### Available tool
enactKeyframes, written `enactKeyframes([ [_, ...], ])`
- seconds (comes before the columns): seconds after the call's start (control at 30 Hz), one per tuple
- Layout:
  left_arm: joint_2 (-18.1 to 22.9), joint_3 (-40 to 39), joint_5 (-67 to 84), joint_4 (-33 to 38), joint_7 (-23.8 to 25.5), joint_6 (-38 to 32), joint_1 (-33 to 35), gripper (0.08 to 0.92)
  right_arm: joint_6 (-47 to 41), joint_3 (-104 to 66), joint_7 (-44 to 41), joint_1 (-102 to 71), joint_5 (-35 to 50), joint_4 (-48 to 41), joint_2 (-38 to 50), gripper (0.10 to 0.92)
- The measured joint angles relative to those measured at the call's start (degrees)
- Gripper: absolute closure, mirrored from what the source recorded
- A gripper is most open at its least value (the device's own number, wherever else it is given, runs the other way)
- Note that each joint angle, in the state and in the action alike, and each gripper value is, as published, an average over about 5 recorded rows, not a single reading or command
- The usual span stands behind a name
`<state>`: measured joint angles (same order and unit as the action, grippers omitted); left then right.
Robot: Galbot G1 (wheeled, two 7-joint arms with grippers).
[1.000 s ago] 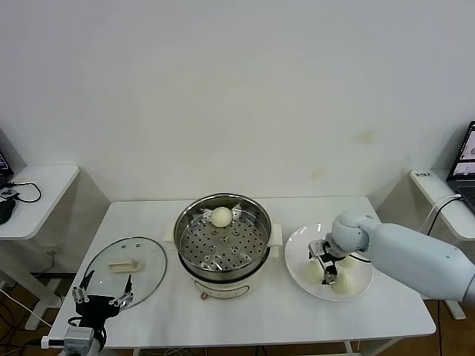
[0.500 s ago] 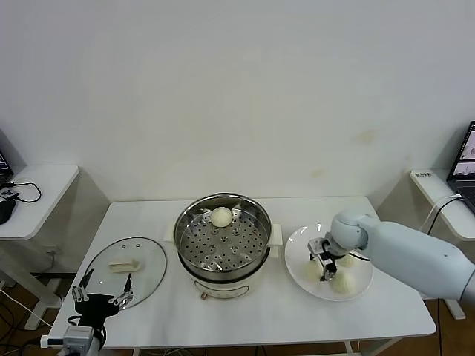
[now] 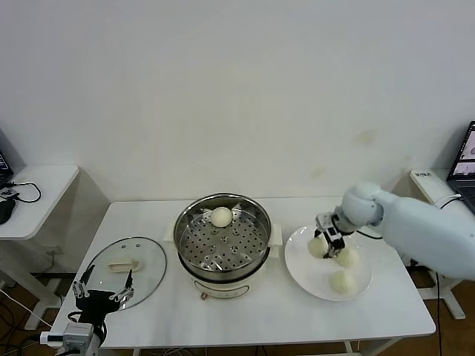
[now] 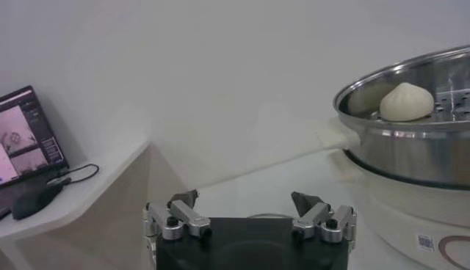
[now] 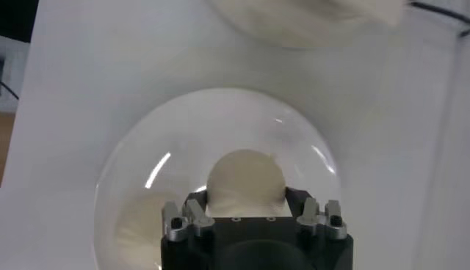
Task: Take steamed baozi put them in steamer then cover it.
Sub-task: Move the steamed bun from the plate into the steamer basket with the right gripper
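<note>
Above the white plate (image 3: 300, 271), near the table's right edge, the right gripper (image 3: 326, 242) has its jaws closed on one baozi (image 3: 318, 247) and holds it clear of the plate. Two more buns (image 3: 342, 281) lie on the plate, and one (image 3: 221, 216) sits already at the far side of the steamer (image 3: 223, 237) at the table's centre. I judge the carrying step is in hand; next comes moving across and lowering onto the tray. The left gripper (image 3: 102, 295) waits open at the front left corner, beside the cover (image 3: 126, 271).
</note>
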<state>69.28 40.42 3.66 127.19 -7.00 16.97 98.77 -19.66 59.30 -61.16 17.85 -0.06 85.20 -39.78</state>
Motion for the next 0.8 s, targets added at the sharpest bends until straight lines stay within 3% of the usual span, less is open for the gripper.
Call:
enactKeyframes([
  [0.33,-0.93,0.15,0.56,-0.04,0.03,0.46,-0.76,0.177,-3.96,5.92,2.04,13.80,10.28,0.82,-6.48,0.344],
  [0.8,-0.47,2.30,1.53,0.70,0.11,0.60,-0.57,0.177,-12.11,8.86,8.47,15.38,22.97,-5.59,-25.67,0.338],
])
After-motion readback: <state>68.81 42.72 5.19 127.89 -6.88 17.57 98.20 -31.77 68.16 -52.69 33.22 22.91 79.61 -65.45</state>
